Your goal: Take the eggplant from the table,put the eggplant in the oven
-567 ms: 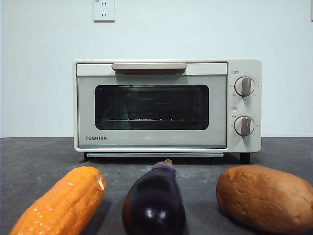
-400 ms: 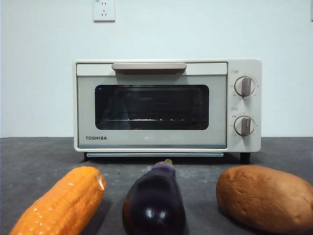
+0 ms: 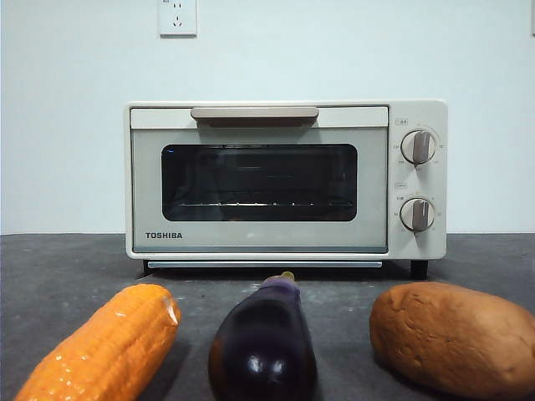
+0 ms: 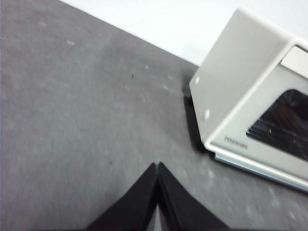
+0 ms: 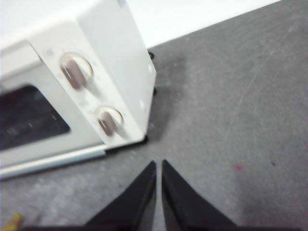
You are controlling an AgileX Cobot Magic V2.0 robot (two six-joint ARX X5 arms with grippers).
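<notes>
The oven (image 3: 285, 180) stands square at the back of the counter (image 3: 67, 267), close against the pale wall, with its glass door shut and the bar handle (image 3: 254, 113) running along the top edge of that door. In front of it lies a strip of bare grey counter, and then a row of three things near the front edge: a corn cob (image 3: 104, 347) on one side, the eggplant (image 3: 263, 342) in the middle, and a potato (image 3: 456, 334) on the other side. The eggplant lies lengthwise, its small green stem end pointing toward the oven door, with narrow gaps of counter on both sides separating it from its neighbours. To either side of the oven the counter is open. The left tool (image 4: 157, 166) hangs over that open stretch beside the oven's plain side wall, its two black jaws pressed together and holding nothing. The right tool (image 5: 159, 163) hangs over the counter near the oven's corner below the two knobs (image 5: 109, 120), its jaws nearly together with only a thin slit between them, also holding nothing. Neither tool is near the eggplant, which sits well apart from both.
</notes>
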